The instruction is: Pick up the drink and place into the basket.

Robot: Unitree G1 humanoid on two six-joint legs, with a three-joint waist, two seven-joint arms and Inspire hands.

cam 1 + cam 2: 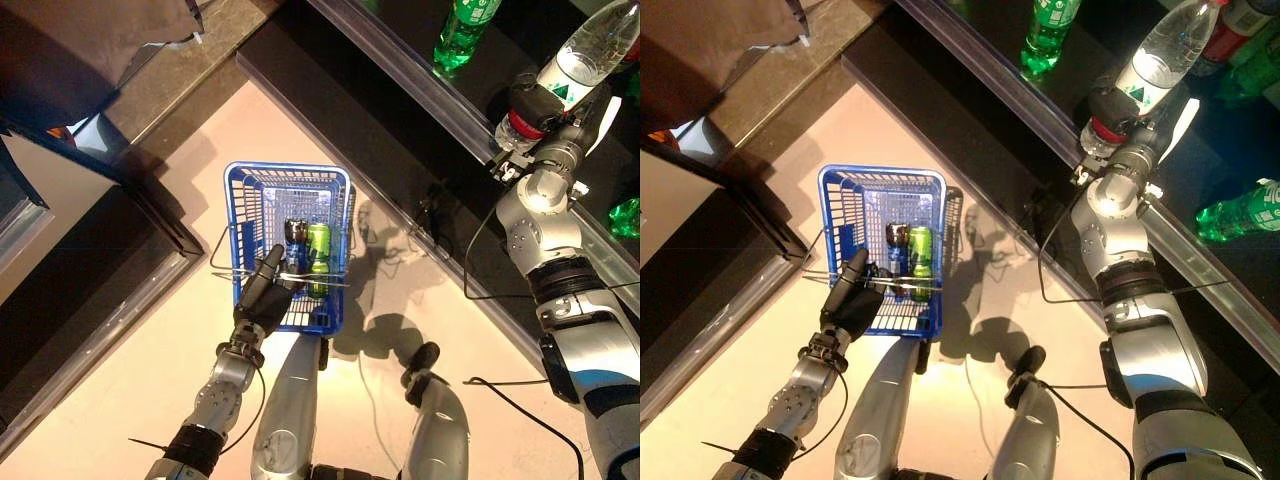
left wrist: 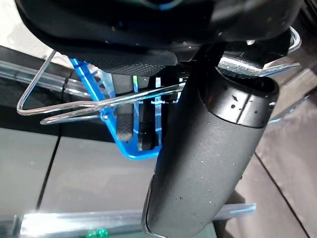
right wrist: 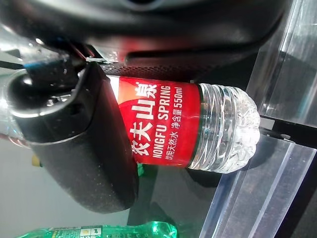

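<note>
Pale floor (image 1: 120,400) — glossy, strongly lit (hard shadows). Dark shelf (image 1: 420,110) with clear rail (image 1: 400,70) at 1 o'clock — dark cabinet (image 1: 60,200) at 10.

One blue basket (image 1: 242,196) hangs above the floor, with two wire handles (image 2: 74,106) raised together in the left hand. Inside it lie several drinks: two green cans in a line, beside dark and blue ones. One clear water bottle (image 1: 1162,52) with a red label sits in the right hand (image 1: 1110,118). Three green bottles show on the dark shelf: one (image 1: 1045,35) at the top, one (image 1: 1240,212) at the right edge, and one (image 3: 106,231) lying below the water bottle in the right wrist view. One left hand (image 1: 262,298) is at the handles.
</note>
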